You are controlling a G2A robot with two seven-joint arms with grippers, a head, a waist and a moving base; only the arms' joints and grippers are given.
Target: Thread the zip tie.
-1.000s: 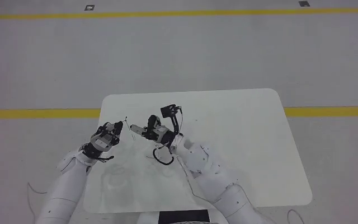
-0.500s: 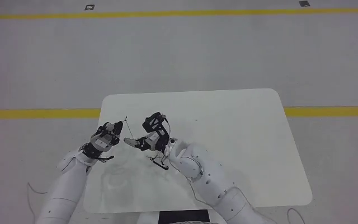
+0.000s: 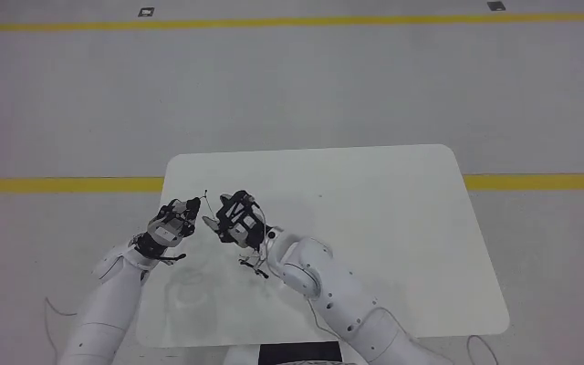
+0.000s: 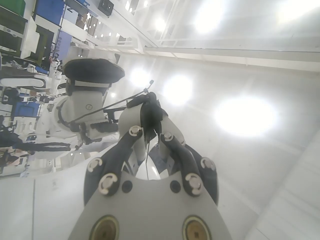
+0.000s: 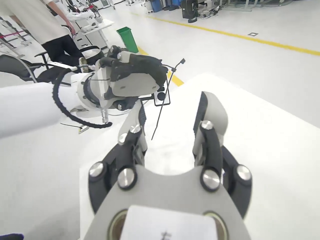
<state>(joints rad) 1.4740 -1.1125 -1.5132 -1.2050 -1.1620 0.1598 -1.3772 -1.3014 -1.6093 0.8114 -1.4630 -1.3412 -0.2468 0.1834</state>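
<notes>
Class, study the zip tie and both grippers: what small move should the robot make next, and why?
Probably ease the right gripper forward until its open fingers straddle the free tail of the zip tie, then close. The left gripper is shut on the tie near its head, and the tail hangs ungripped just ahead of the right fingers.

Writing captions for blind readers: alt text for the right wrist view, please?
The left gripper is shut on a black zip tie above the white table, its tail hanging down. The right gripper, open, faces that tail.
</notes>
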